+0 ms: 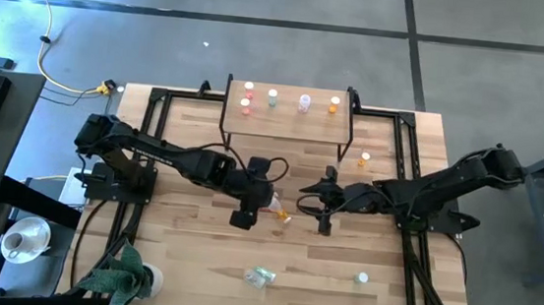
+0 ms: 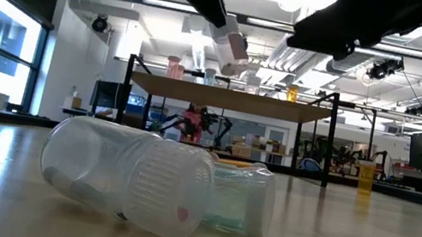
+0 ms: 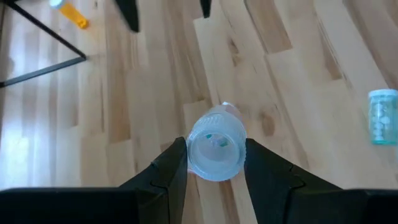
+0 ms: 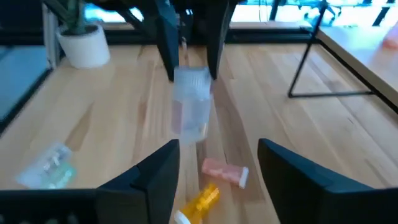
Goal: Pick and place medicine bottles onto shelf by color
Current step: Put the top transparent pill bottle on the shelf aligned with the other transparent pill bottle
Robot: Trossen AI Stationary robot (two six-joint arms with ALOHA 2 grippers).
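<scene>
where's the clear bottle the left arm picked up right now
The clear bottle is held in the left gripper, lifted above mid-table just in front of the right gripper.

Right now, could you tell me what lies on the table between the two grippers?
In the high view, an orange bottle lies on the tabletop between the left gripper and right gripper.

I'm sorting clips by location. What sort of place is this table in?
Probably a robotics lab or open workshop. The low view shows ceiling strip lights, more benches with another robot arm behind the shelf, and the high view shows bare concrete floor.
</scene>
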